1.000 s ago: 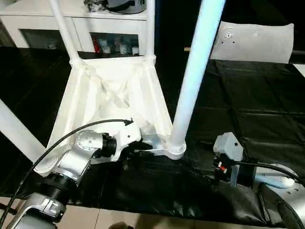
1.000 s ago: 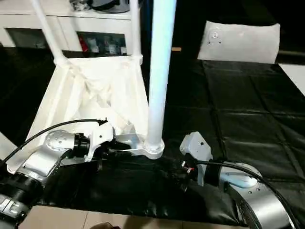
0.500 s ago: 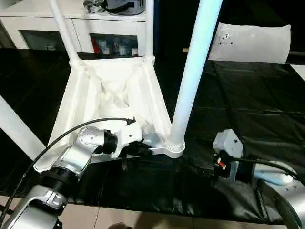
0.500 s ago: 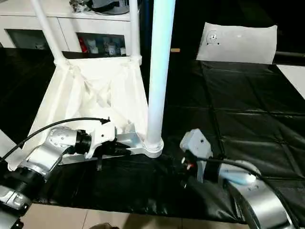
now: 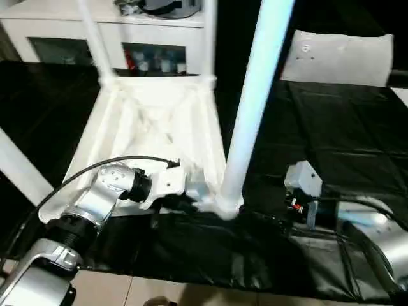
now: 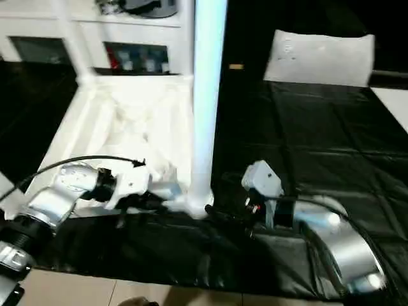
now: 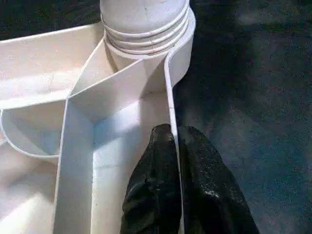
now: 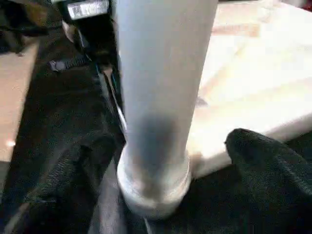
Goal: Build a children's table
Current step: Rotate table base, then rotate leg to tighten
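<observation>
Item: children's table, in assembly, lying upside down on the black sheet (image 5: 331, 146). Tabletop (image 5: 156, 127): ribbed underside up, at about 11 o'clock from my forearms. Legs standing in corner sockets: far left leg (image 5: 95, 35) at 11 o'clock, far right leg (image 5: 209, 35) at 12 o'clock, near right leg (image 5: 252, 108) close in front of me, its threaded foot sitting in the corner socket (image 7: 146, 29). A fourth white tube (image 5: 19, 169) crosses at 9 o'clock; by my judgement it is the last leg in the near left corner, but its foot is hidden behind my left arm, so I cannot confirm it. Progress: three legs placed at least; whether the near right one is screwed fully home I cannot tell. My left gripper (image 7: 171, 141): fingers pinched together on the tabletop's rim wall, one finger each side, just short of the near right socket. My right gripper (image 8: 195, 161): one black finger (image 8: 268, 165) shows beside the leg's base, its partner on the other side, so it is open. Leg tops are cut off. A small white panel (image 5: 341, 57) lies at 1 o'clock, well apart.
</observation>
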